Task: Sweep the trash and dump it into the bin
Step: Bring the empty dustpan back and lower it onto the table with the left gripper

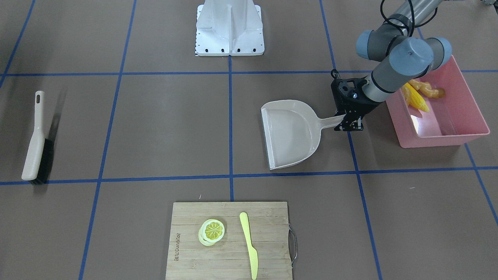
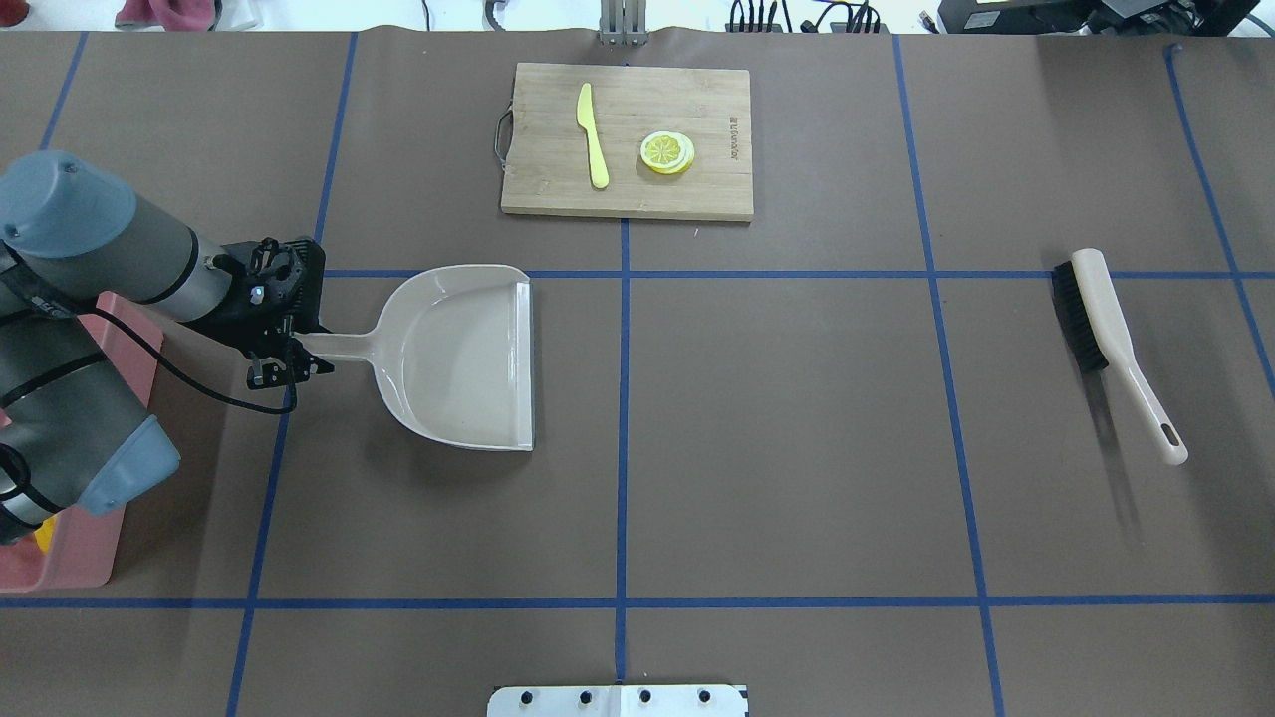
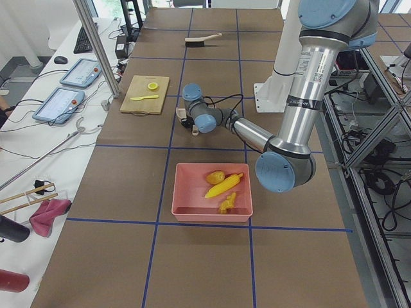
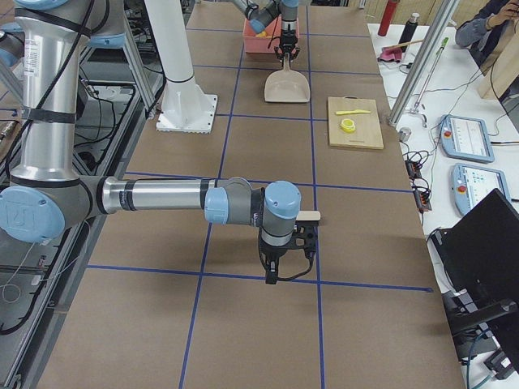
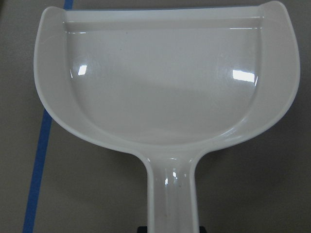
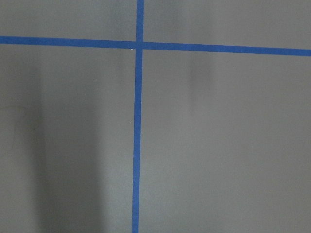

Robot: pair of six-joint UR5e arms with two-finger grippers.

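All three pieces of trash, corn cob (image 1: 416,100), potato (image 3: 216,176) and ginger root (image 1: 430,91), lie in the pink bin (image 1: 443,140) by the table's left edge. Beside it the dustpan (image 1: 291,134) sits flat and empty, and the left gripper (image 1: 348,122) looks clamped narrowly on its handle end. Dumping looks done, so next is letting go and lifting clear. The right gripper (image 4: 280,263) hangs near the right end; it is wide open.

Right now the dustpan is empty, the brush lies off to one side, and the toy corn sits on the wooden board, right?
Not the corn: the corn cob lies in the pink bin, as the exterior left view shows. The dustpan is empty and the brush lies off to one side.
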